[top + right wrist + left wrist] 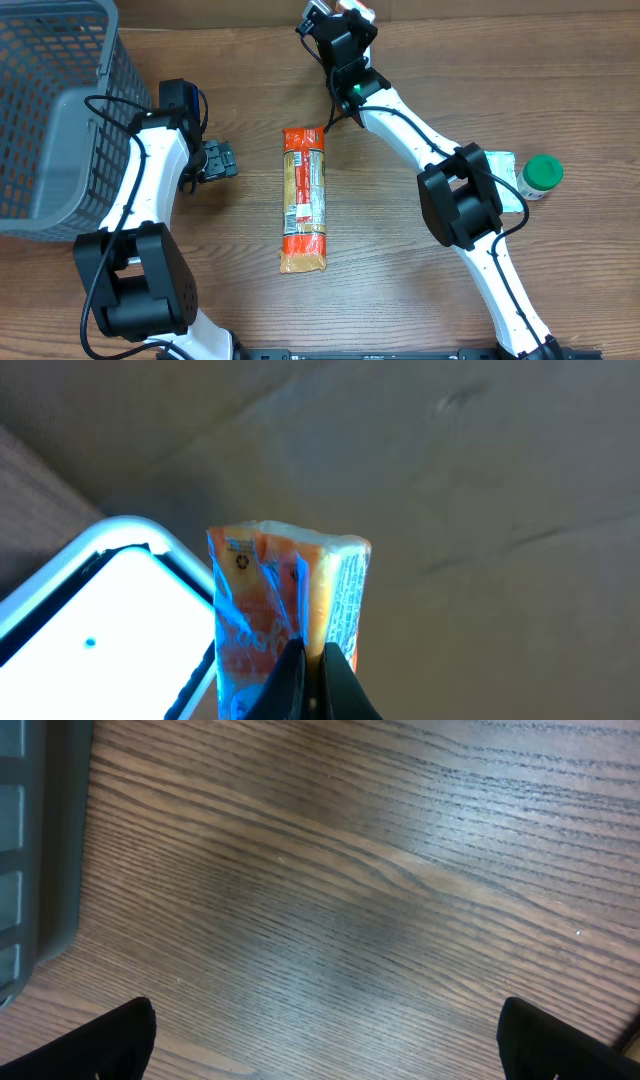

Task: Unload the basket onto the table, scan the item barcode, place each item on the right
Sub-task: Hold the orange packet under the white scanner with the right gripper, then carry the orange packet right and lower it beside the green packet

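At the far edge of the bench [500, 80], the right claw [312, 678] is clenched on an orange packet [285, 595] beside a bright white panel [100, 620]. A long orange pack [304, 200] lies mid-bench; the left claw [325, 1045] hovers released near a grey basket [50, 120]

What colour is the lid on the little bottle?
The lid is green, clearest in the overhead view.

The overhead camera is looking straight down on the whole table [400, 300]. The left wrist camera is facing that wood closely, also catching the basket [30, 840]. The right wrist camera is pointing off the table, close on an orange packet [290, 600]
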Controlling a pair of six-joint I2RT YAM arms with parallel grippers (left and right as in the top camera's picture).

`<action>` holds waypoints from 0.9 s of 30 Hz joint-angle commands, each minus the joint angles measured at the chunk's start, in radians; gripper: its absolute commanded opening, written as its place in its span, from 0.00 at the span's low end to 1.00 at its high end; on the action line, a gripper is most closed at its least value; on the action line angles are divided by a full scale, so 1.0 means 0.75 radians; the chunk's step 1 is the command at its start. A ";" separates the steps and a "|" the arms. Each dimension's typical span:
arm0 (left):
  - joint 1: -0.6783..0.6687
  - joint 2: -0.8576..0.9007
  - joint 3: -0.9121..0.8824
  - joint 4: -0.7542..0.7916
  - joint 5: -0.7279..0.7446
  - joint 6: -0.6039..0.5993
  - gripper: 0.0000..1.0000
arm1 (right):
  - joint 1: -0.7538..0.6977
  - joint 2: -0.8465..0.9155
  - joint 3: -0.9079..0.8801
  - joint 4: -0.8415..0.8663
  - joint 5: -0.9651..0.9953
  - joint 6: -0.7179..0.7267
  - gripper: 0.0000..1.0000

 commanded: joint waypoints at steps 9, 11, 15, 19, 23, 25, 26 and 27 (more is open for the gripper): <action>-0.002 -0.028 0.006 0.002 -0.013 0.020 1.00 | 0.001 -0.469 0.033 -0.618 0.027 0.683 0.04; -0.002 -0.028 0.006 0.002 -0.013 0.020 1.00 | 0.001 -0.565 0.033 -0.855 0.015 0.897 0.04; -0.002 -0.028 0.006 0.002 -0.013 0.020 1.00 | -0.035 -0.701 0.033 -1.383 -0.165 1.226 0.04; -0.002 -0.028 0.006 0.002 -0.013 0.020 1.00 | -0.122 -0.724 0.033 -1.787 -0.377 1.368 0.04; -0.002 -0.028 0.006 0.002 -0.013 0.020 1.00 | -0.258 -0.700 -0.040 -2.005 -0.652 1.463 0.05; -0.002 -0.028 0.006 0.002 -0.013 0.020 1.00 | -0.327 -0.700 -0.141 -1.999 -0.742 1.464 0.06; -0.002 -0.028 0.006 0.002 -0.013 0.020 1.00 | -0.359 -0.700 -0.191 -1.991 -0.770 1.464 0.07; -0.002 -0.028 0.006 0.002 -0.013 0.020 1.00 | -0.389 -0.700 -0.249 -1.977 -0.793 1.464 0.07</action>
